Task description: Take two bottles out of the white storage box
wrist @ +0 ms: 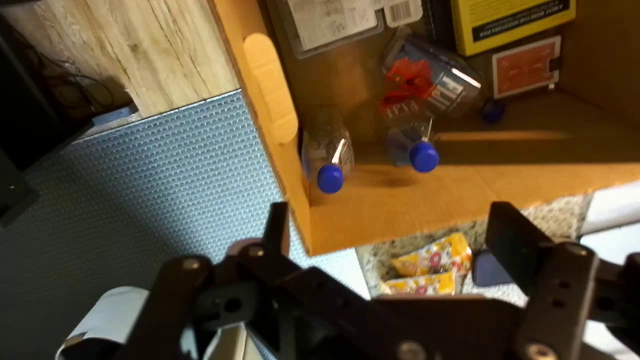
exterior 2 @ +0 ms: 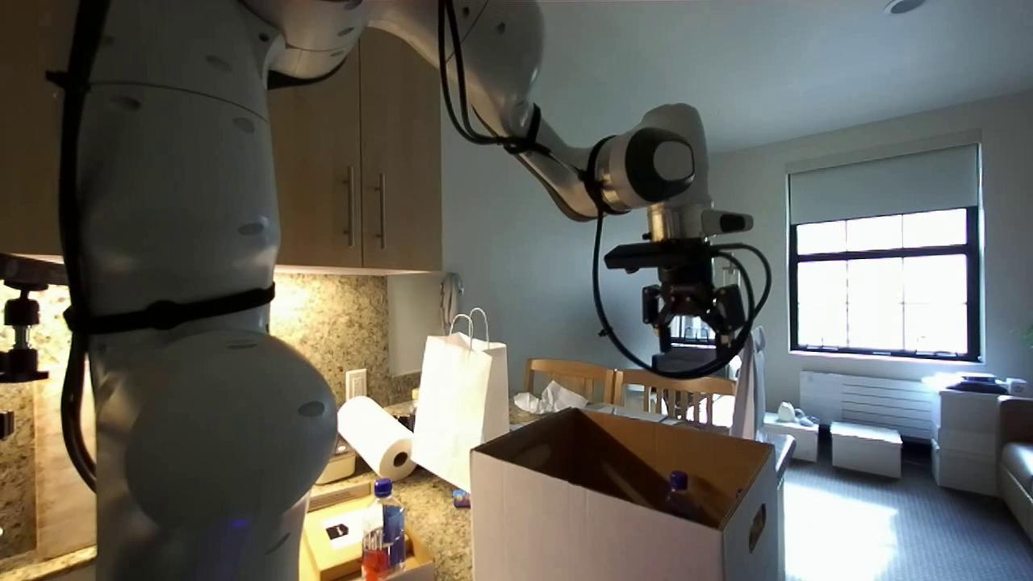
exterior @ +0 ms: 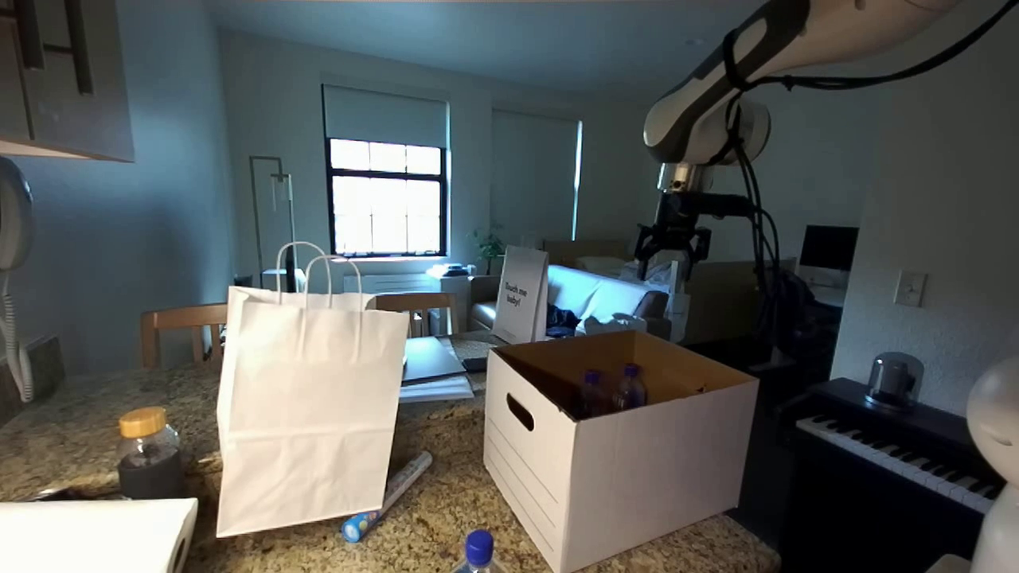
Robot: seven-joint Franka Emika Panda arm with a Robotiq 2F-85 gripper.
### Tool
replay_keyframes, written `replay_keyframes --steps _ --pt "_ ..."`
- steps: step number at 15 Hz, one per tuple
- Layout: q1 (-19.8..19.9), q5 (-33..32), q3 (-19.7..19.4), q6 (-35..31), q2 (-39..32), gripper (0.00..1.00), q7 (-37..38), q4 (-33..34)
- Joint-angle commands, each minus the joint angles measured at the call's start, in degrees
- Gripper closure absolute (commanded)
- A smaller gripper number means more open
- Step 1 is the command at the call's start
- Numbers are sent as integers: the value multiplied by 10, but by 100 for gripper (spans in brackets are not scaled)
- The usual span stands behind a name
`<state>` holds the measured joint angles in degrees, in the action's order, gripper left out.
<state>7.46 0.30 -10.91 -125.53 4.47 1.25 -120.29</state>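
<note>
The white storage box [exterior: 661, 469] stands open on the counter; it also shows in an exterior view [exterior 2: 597, 524] and the wrist view [wrist: 400, 210]. In the wrist view, two upright bottles with blue caps, a left bottle [wrist: 327, 152] and a middle bottle [wrist: 402, 142], stand inside near a wall. A third bottle [wrist: 450, 82] lies beside them. Another blue-capped bottle [exterior 2: 383, 528] stands outside the box; a blue-capped bottle top [exterior: 479, 549] shows at the lower edge of an exterior view. My gripper [wrist: 389, 220] is open and empty, in the air above the box rim [exterior 2: 694, 343].
A tall white paper bag [exterior: 310, 414] stands beside the box. A folded sign [exterior: 521, 294] stands behind it. Inside the box are a yellow box [wrist: 515, 25] and a red card pack [wrist: 527, 65]. Snack packets [wrist: 432, 257] lie outside the box's edge. A paper roll [exterior 2: 375, 440] lies nearby.
</note>
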Motion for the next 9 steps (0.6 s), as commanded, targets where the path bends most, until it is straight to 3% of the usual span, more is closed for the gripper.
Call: replay_keyframes --steps 1,5,9 --pt "-21 -28 40 -52 -51 0 7 -45" --pt "-44 -79 59 -134 -177 0 39 -14" --pt "-59 -167 33 -114 -281 0 49 62"
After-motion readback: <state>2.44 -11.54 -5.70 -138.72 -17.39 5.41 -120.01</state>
